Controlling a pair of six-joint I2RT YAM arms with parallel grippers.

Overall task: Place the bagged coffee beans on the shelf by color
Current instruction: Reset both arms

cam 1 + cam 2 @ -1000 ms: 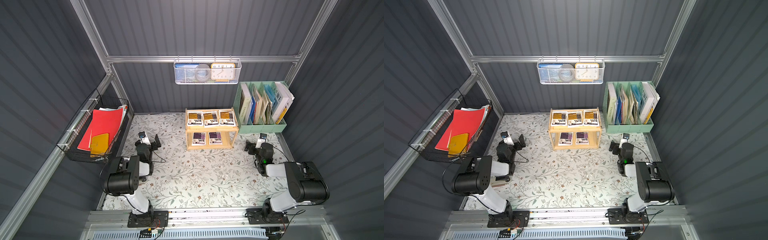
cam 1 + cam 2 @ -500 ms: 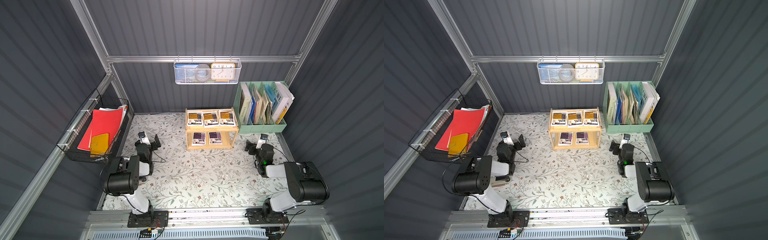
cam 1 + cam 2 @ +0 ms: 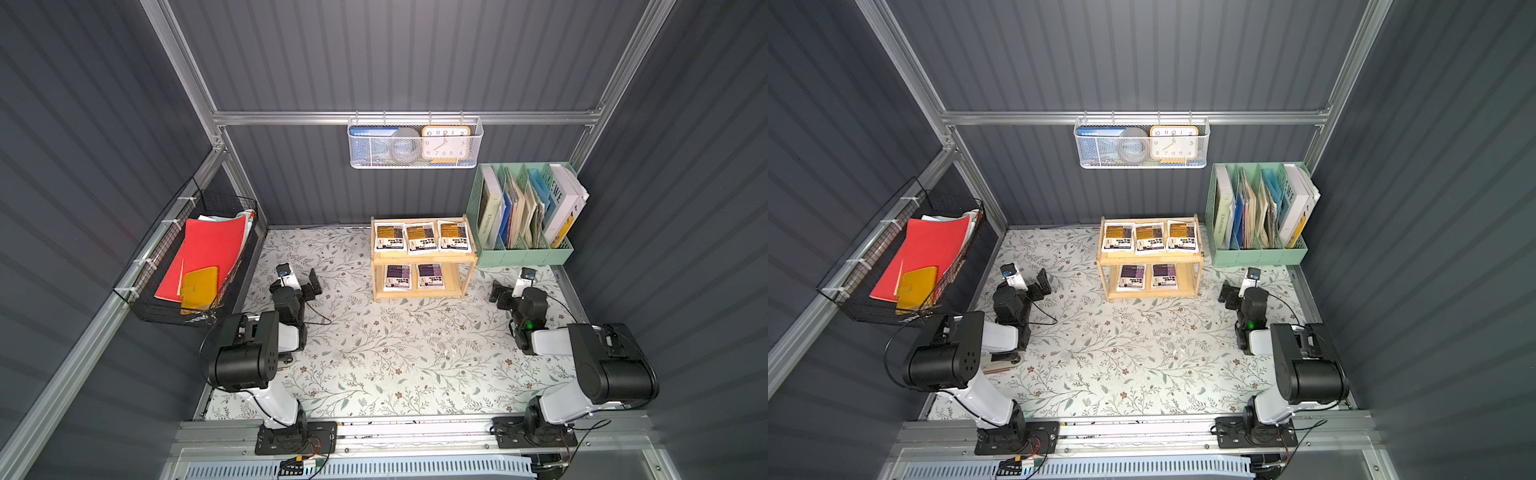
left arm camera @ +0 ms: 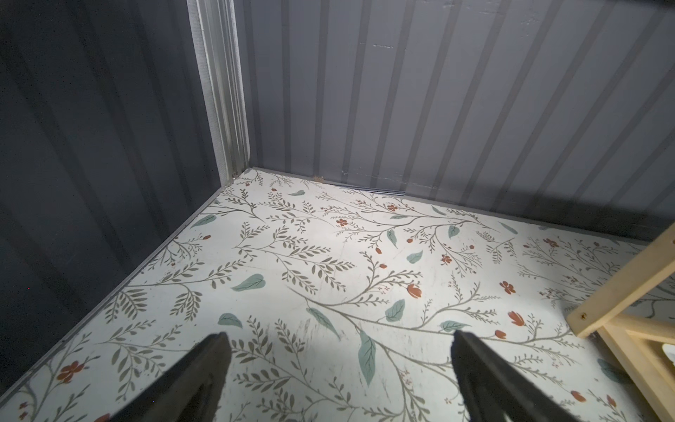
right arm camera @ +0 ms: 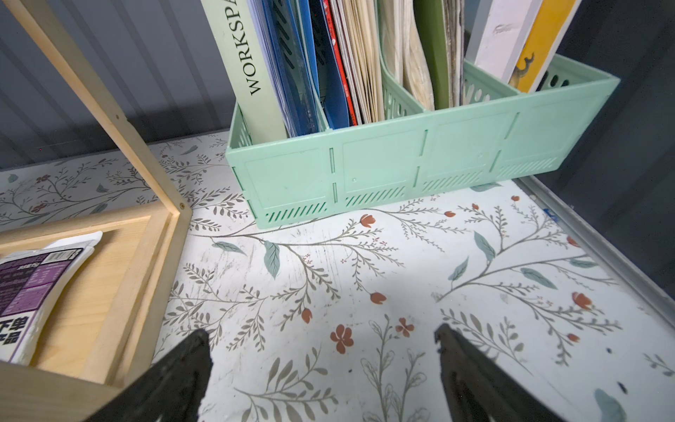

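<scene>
Currently the left gripper (image 4: 338, 336) and right gripper (image 5: 321, 330) are released, empty. Between them, nearer the right, stands the shelf (image 3: 422, 258): three yellow-orange bags (image 3: 421, 237) above two purple bags (image 3: 397, 277).

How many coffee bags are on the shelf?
5. Three yellow bags line the shelf's top; two purple bags lie side by side underneath, where the back is hidden.

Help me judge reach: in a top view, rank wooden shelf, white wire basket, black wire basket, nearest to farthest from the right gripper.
1. wooden shelf, beside the right gripper.
2. white wire basket, back wall.
3. black wire basket, left wall.
</scene>
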